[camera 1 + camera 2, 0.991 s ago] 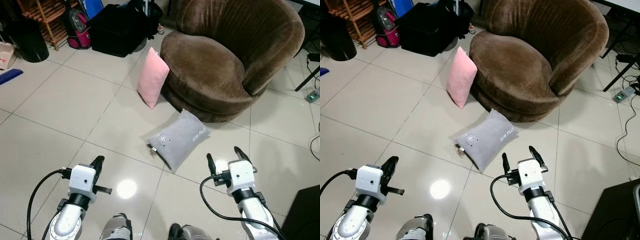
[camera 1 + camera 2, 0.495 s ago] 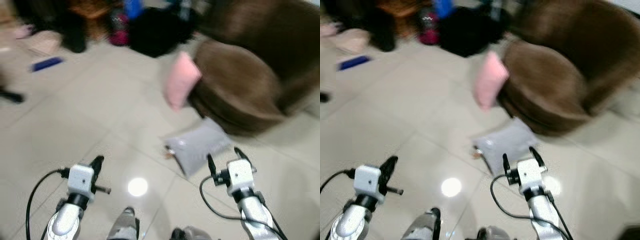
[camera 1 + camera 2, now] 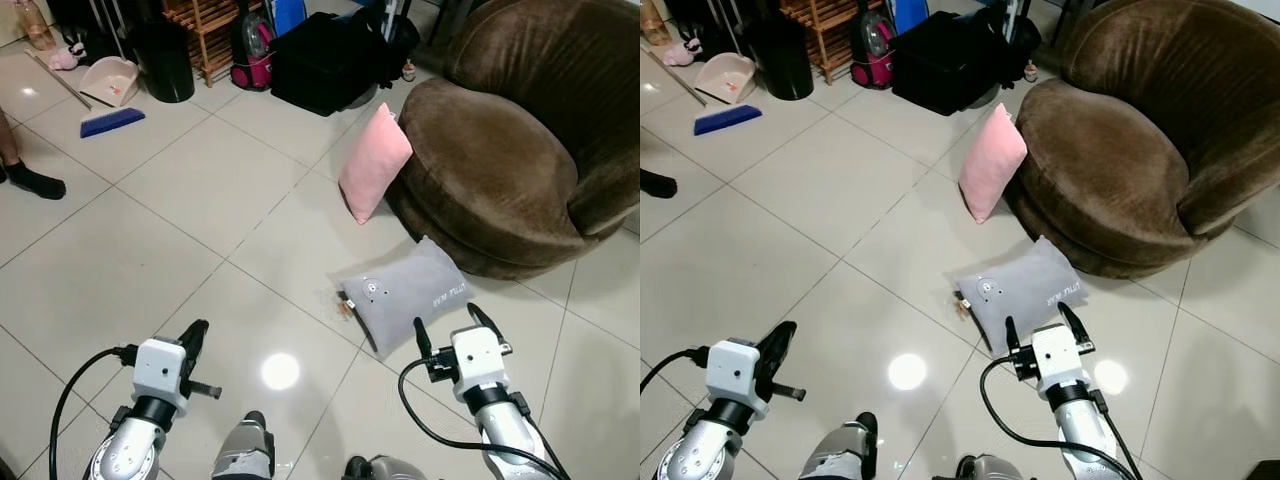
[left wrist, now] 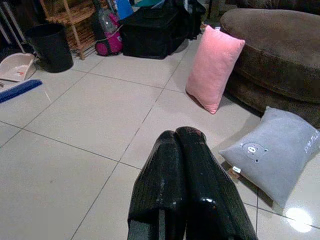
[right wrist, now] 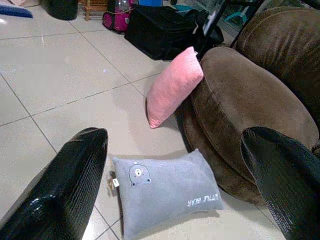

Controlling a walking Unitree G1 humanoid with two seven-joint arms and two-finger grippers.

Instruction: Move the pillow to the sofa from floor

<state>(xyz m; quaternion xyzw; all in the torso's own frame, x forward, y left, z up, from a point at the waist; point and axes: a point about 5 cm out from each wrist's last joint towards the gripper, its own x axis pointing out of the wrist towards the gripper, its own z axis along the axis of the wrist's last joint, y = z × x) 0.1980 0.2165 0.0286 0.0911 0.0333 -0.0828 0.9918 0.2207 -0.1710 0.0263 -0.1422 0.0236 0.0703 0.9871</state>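
Observation:
A grey pillow (image 3: 405,295) with a bear face lies flat on the tiled floor in front of the brown round sofa (image 3: 510,150). A pink pillow (image 3: 373,162) stands on edge, leaning against the sofa's left side. My right gripper (image 3: 445,325) hovers open just in front of the grey pillow's near edge, nothing between its fingers; the right wrist view looks past its fingers (image 5: 65,185) at the grey pillow (image 5: 165,190). My left gripper (image 3: 195,333) is shut and empty, held low at the left, well away from both pillows.
A black bag (image 3: 325,60), a pink vacuum (image 3: 252,45), a wooden rack (image 3: 205,30) and a black bin (image 3: 165,60) line the back. A dustpan (image 3: 108,80) and blue brush (image 3: 110,122) lie far left, near a person's socked foot (image 3: 35,183).
The camera has swung left; the whole scene shifted right. The grey pillow now sits just beyond my right gripper. Both arms hold the same pose.

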